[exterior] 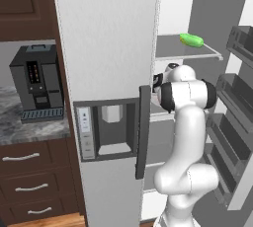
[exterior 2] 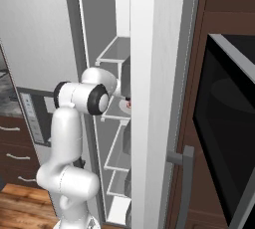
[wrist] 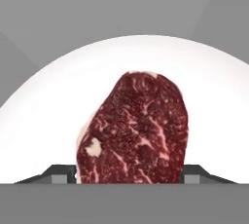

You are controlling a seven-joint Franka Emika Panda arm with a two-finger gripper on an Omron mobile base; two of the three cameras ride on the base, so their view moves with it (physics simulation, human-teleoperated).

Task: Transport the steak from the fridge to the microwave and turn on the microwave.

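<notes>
Flat red marbled raw steak (wrist: 133, 130) with a pale fat edge lies on a round white plate (wrist: 204, 86) on a grey shelf inside the tall light grey-white speckled fridge (exterior: 106, 38), whose right door is open. White arm reaches into the fridge at mid-shelf level. In the hand view the hand (wrist: 130, 175) sits right at the steak's near end, one dark fingertip (wrist: 61, 174) showing on each side of the meat, so the fingers are apart and straddling it; cannot tell if they press on it yet. Steak looks light, soft and floppy, with a likely slick surface; it should sag if pinched at one end. Best hold is probably across the narrower width near the middle, squeezing gently. Green oblong vegetable (exterior: 191, 40) rests on the upper shelf. Black built-in microwave (exterior 2: 231, 123) sits to the right of the fridge, door open.
</notes>
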